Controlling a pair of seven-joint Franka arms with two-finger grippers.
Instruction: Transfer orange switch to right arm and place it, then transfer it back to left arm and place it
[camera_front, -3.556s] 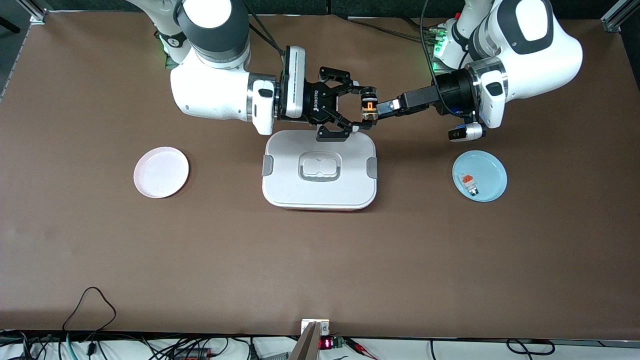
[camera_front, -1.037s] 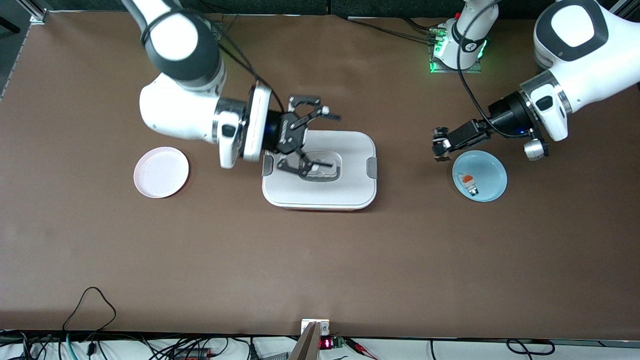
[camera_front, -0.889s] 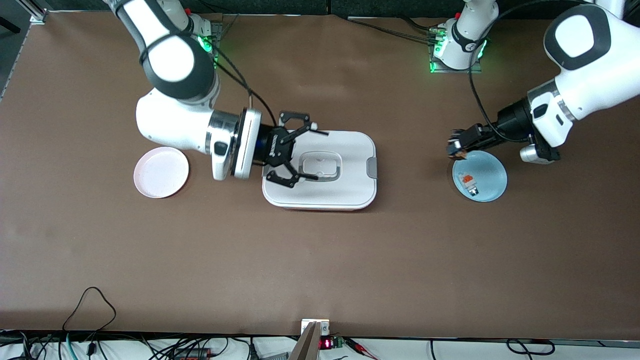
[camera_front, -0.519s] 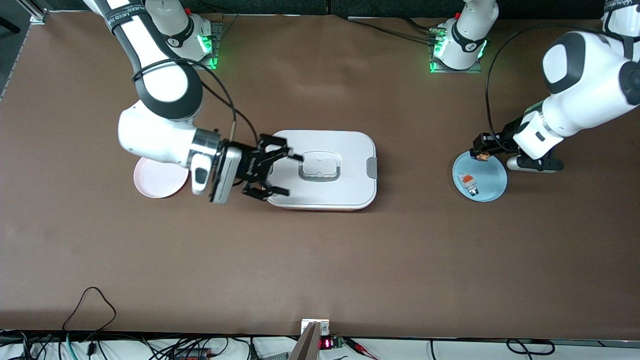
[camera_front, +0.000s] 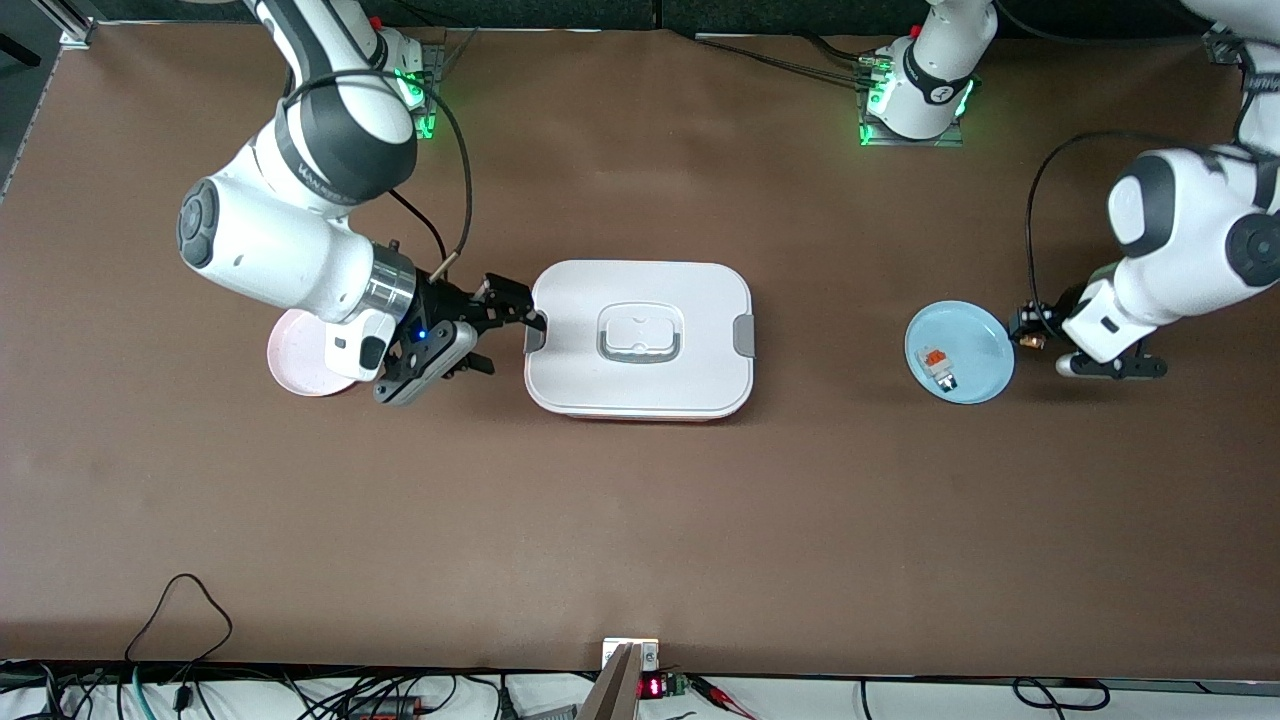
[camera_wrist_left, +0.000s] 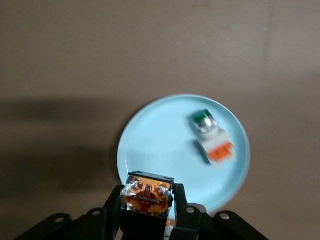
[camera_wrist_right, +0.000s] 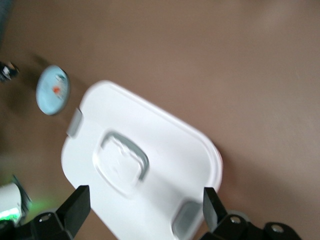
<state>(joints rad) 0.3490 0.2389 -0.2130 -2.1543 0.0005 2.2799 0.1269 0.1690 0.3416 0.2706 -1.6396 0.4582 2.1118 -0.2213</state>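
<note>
You are looking past the right gripper, its two black fingertips spread wide, at the white box with its grey side clips and recessed handle. A small blue plate with a tiny orange-topped part lies on the brown table near the box.

White rounded arms, dark grey joints, black cables, green base lights, black pincers.
</note>
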